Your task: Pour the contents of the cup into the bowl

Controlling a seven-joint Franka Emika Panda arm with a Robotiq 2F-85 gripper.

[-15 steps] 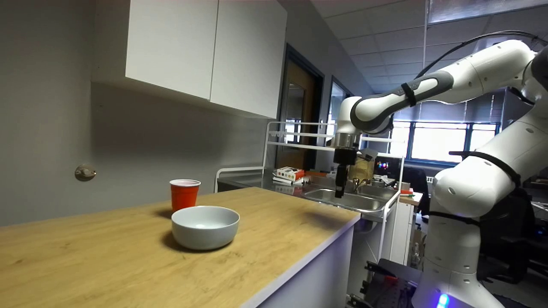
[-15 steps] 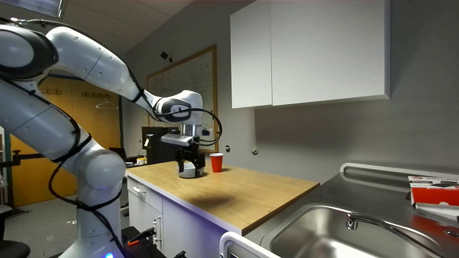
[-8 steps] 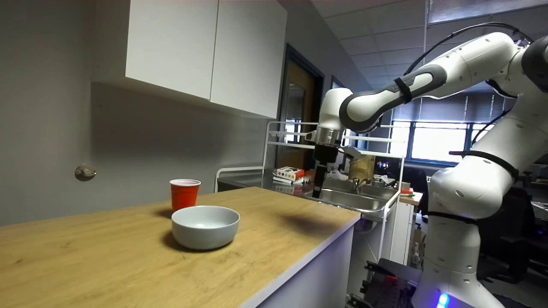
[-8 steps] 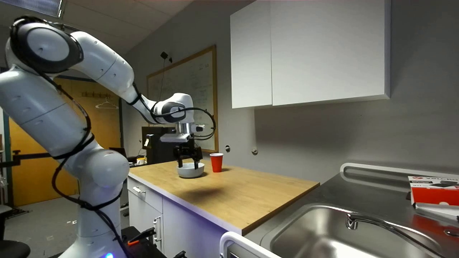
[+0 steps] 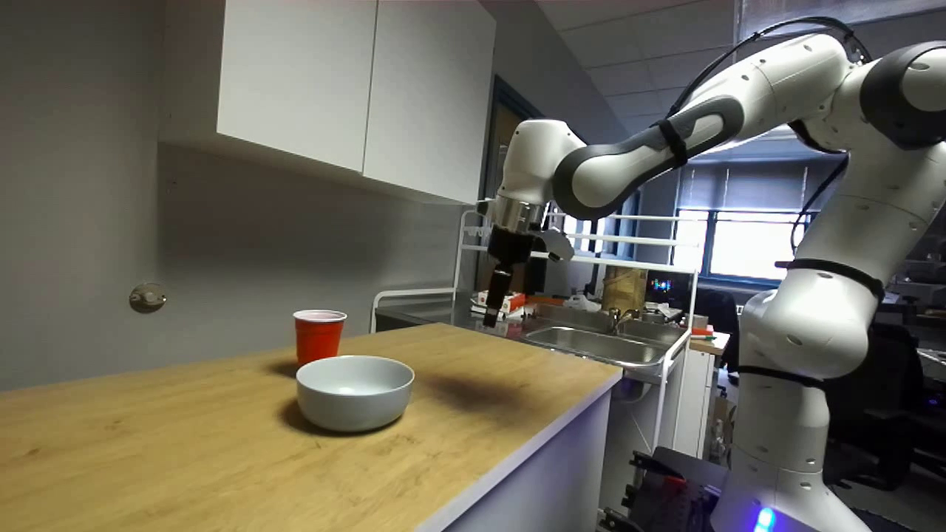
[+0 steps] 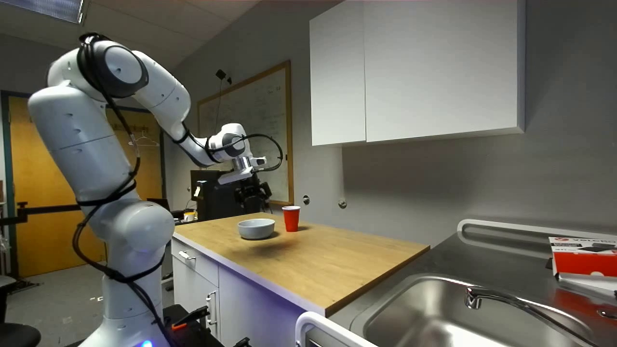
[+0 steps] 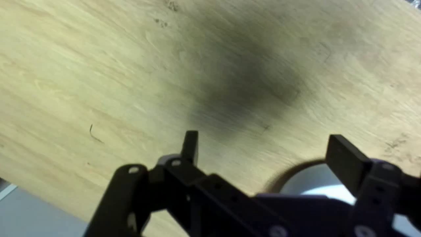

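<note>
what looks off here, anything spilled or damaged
Nothing looks tipped: the red cup and the bowl stand upright, apart. In the wrist view, though, a thin dark curl and small dark specks mark the wooden counter, darker than its grain; dirt, wear or wood pattern, I cannot tell.

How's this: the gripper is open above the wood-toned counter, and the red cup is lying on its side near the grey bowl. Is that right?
Not quite: the red cup stands upright, not on its side, as both exterior views show. The rest is right: it is near the grey bowl, and the gripper is open above the wood-toned counter.
</note>
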